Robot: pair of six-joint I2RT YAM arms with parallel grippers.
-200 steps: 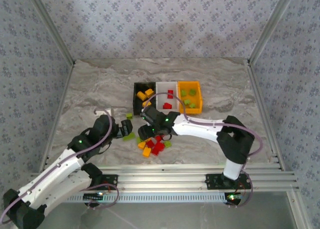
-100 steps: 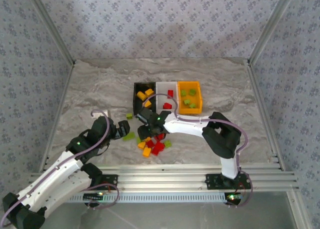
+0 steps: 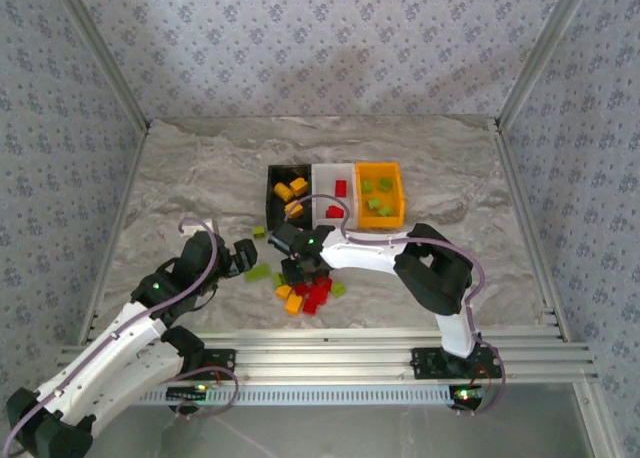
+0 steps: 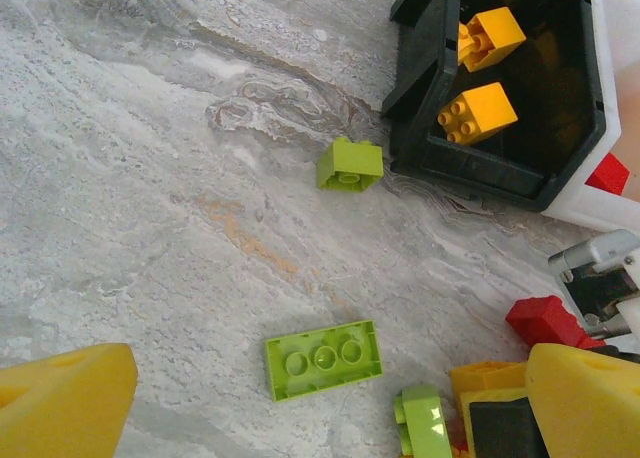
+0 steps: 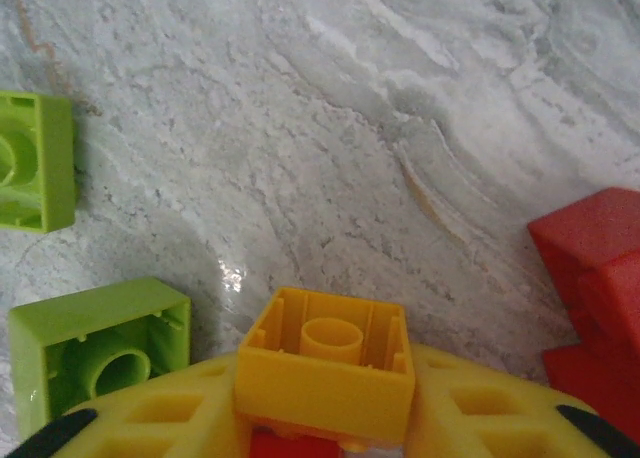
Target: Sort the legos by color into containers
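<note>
Fingers (image 5: 480, 418) of your right gripper (image 3: 297, 270) are pinching a yellow-orange brick (image 5: 325, 363), hollow side towards the wrist camera, low over the marble table (image 3: 190, 168) at the far-left edge of the loose pile (image 3: 315, 296); you can't tell whether the brick is off the surface. Close beside it in the wrist view you have two light green bricks (image 5: 100, 343) on the left and red bricks (image 5: 590, 268) on the right. Your left gripper (image 3: 243, 256) has its fingers (image 4: 60, 398) spread wide, nothing between them, hovering left of the pile near a flat green three-stud brick (image 4: 323, 358). A small green brick (image 4: 350, 164) lies just beside the outer wall of the black bin (image 4: 420, 98). The bins sit in a row behind the pile: black holds yellow-orange bricks, the white bin (image 3: 325, 170) holds red, the orange bin (image 3: 380, 166) holds green
</note>
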